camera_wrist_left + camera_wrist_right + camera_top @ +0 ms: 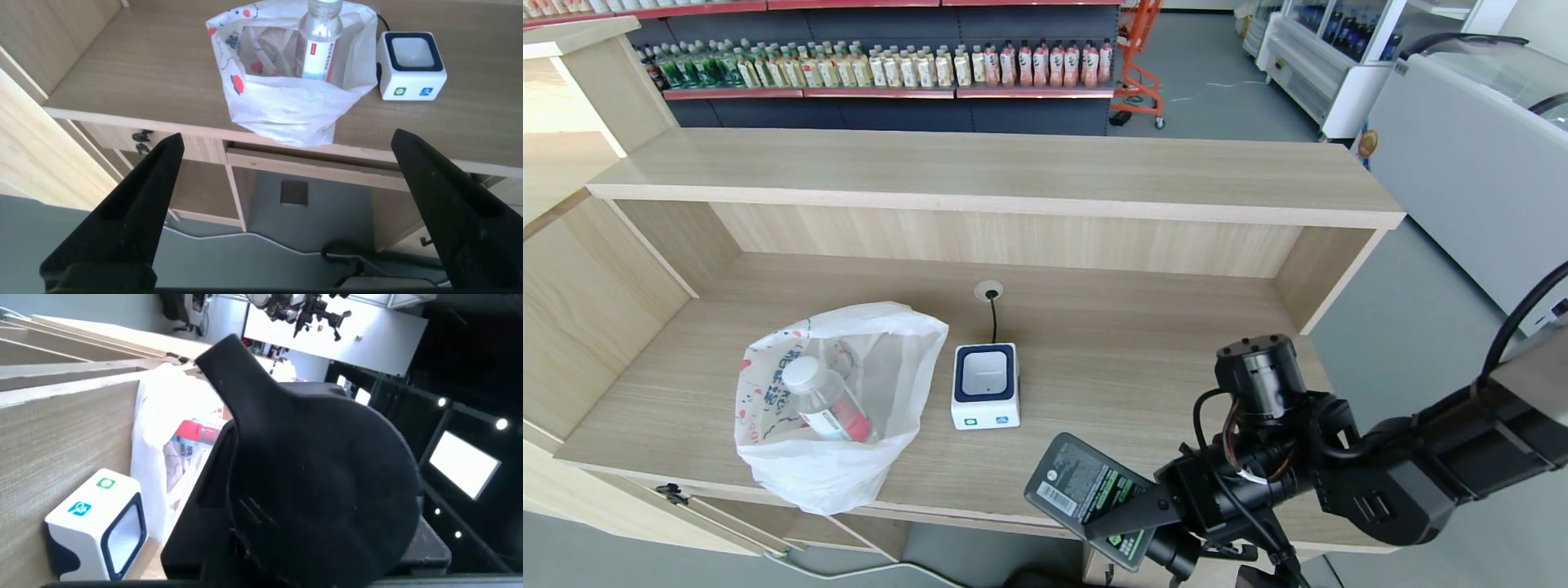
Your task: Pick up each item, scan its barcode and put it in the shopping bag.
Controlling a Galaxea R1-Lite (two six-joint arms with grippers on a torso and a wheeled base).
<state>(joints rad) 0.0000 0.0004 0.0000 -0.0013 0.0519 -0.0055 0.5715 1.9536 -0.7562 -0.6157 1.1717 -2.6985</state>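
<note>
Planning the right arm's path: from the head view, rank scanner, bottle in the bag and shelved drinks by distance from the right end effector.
1. Scanner, mid-desk, nearest the right end effector and its packet.
2. Bottle, inside the bag, farther left.
3. Shelved drinks, beyond the counter.

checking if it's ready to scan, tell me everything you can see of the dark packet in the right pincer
The dark packet is a flat pouch with rounded corners, dark grey with green printed patches, and looks like glossy plastic film. A white barcode label sits near one corner of the upturned face. The packet is tilted and clamped by the right pincer, with a finger lying across its face. It hangs at the counter's front edge, nearer than the scanner and to its right, seemingly touching neither.
</note>
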